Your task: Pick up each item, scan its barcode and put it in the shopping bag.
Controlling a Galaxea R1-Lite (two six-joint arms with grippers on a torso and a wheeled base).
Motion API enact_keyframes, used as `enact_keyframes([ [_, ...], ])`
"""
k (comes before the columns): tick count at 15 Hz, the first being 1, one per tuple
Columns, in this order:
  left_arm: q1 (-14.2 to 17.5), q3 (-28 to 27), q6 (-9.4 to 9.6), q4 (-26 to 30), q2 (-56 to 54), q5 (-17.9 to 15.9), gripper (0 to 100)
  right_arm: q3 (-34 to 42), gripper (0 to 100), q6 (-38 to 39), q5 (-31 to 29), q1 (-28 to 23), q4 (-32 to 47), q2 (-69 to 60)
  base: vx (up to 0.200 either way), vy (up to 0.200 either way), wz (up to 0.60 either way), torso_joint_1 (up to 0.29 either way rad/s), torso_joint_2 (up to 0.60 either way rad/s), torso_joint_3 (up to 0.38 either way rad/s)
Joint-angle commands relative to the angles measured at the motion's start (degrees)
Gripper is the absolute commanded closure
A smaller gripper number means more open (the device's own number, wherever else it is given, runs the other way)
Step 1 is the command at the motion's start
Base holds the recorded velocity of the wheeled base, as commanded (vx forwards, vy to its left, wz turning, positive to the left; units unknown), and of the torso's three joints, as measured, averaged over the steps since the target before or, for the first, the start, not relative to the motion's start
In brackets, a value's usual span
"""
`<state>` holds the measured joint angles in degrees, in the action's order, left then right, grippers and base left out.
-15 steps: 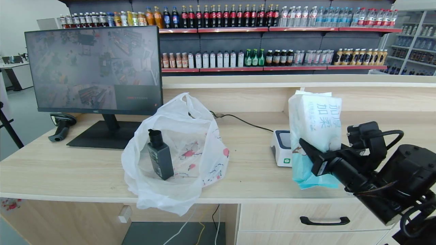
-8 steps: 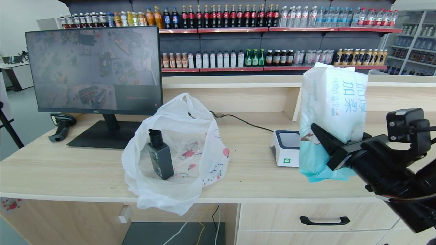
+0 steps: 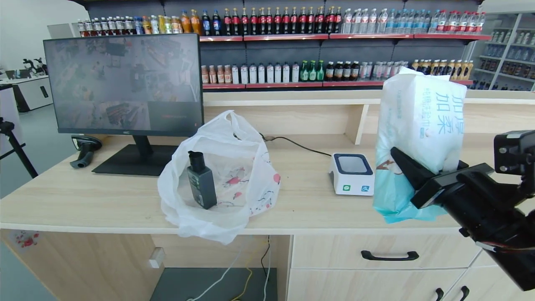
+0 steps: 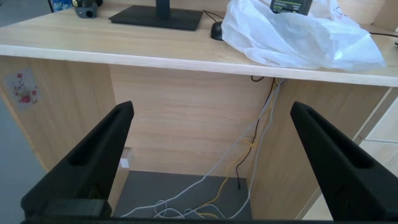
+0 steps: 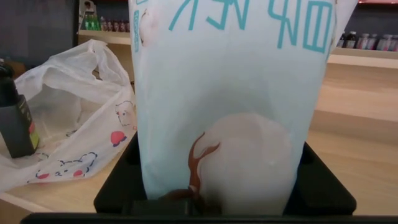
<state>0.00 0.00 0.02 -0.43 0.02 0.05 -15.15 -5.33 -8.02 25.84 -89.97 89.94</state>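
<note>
The tissue pack (image 3: 418, 125) is clamped upright in the right gripper (image 3: 422, 169), above the counter (image 3: 83, 200), just beside the scanner (image 3: 352, 173). The left gripper (image 4: 211, 115) is held wide open in front of the counter edge.

1. A monitor (image 3: 123, 85) stands on its flat base at the left rear of the pale wooden counter (image 3: 83, 200).
2. Red-edged shelves (image 3: 326, 36) behind it hold rows of bottles (image 3: 267, 21).
3. A black drawer handle (image 3: 389, 255) sits on the counter's front; loose cables (image 3: 225, 274) hang beneath.
4. A small flower sticker (image 3: 25, 240) marks the counter's left side panel.
</note>
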Motion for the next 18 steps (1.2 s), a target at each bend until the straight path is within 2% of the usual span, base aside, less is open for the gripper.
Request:
enact_keyframes([
  [1, 0.0, 0.0, -0.11, 0.0, 0.0, 0.0, 0, 0.2, 100, 0.0, 0.0, 0.1, 0.0, -0.2, 0.0, 0.2, 0.0, 0.002, 0.0, 0.007],
  [6, 0.0, 0.0, -0.11, 0.0, 0.0, 0.0, 0, 0.3, 100, 0.0, 0.0, 0.1, 0.0, -0.2, 0.0, 0.2, 0.0, 0.006, 0.0, 0.003],
  [13, -0.1, 0.0, -0.02, 0.0, 0.0, 0.0, 0, -0.1, 100, 0.0, 0.0, -0.2, 0.0, 0.0, 0.0, 0.0, 0.0, 0.0, 0.0, 0.0],
  [18, -0.1, 0.0, -0.02, 0.0, 0.0, 0.0, 0, -0.2, 100, 0.0, 0.0, -0.3, 0.0, 0.4, 0.0, 0.0, 0.6, 0.002, 0.01, 0.001],
])
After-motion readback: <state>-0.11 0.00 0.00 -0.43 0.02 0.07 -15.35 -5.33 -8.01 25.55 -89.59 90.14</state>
